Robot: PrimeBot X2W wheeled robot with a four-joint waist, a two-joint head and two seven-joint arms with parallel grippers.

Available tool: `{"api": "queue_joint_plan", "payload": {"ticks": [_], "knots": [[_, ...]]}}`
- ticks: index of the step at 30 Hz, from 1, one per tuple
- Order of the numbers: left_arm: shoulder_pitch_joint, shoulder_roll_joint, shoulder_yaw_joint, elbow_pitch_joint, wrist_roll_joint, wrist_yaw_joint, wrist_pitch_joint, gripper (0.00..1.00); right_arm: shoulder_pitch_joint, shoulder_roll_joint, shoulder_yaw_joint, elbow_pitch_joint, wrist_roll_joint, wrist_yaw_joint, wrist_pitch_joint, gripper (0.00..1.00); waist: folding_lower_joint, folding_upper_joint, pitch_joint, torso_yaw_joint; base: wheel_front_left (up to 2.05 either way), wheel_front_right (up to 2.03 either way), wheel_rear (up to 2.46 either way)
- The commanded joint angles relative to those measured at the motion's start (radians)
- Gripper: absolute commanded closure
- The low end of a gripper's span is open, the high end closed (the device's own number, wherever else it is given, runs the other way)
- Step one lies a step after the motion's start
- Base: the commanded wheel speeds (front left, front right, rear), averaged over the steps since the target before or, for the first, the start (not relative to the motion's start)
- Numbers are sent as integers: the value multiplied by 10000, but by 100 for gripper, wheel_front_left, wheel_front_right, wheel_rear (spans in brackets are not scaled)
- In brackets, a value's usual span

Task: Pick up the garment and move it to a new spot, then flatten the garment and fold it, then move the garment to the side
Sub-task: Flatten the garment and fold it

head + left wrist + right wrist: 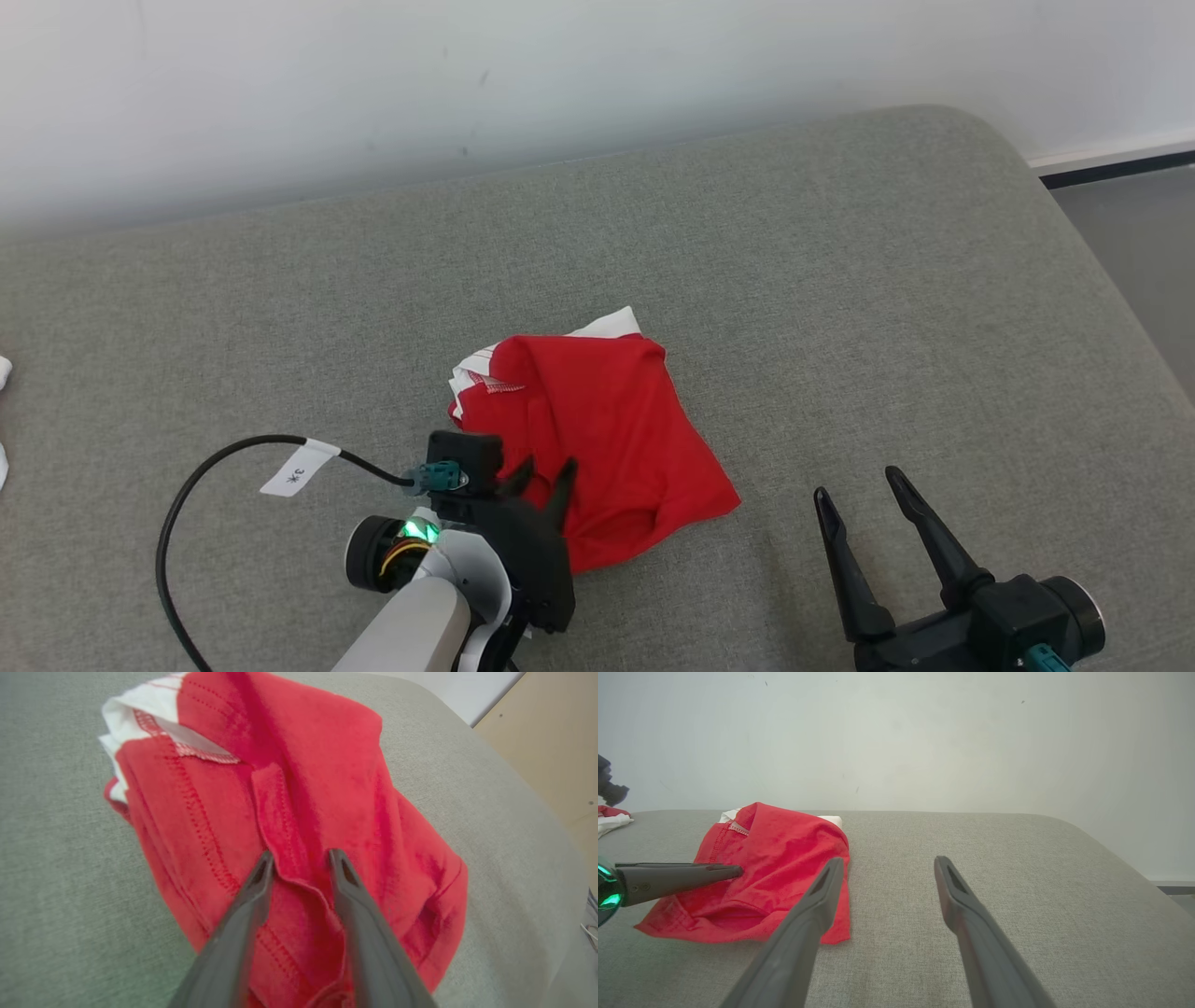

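Red garment (607,439) with white trim; folded in loose packet; lying mid grey padded surface (840,280); stitched hems showing

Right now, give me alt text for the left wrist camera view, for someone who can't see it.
The left gripper, its two long dark fingers apart, straddles a raised fold of a loosely folded red fabric garment with white trim. The garment lies on a grey woven upholstered surface.
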Motion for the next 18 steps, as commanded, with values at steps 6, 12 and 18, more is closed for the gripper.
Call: {"api": "queue_joint_plan", "payload": {"ticks": [6, 12, 18], "knots": [[120, -29, -123, -187, -191, -143, -136, 100, 118, 31, -77, 6, -1, -23, -44, 0, -2, -1, -91, 86, 0, 0, 0], [585, -31, -58, -944, -479, -176, -436, 100, 150, -2, -142, -12, 24, -23, -44, 0, -2, -1, -120, 387, 0, 0, 0], [1226, 66, 51, -2052, -713, -79, -725, 100, 42, -23, -143, 21, 27, -23, -44, 0, -2, -1, -74, 852, 0, 0, 0]]}}
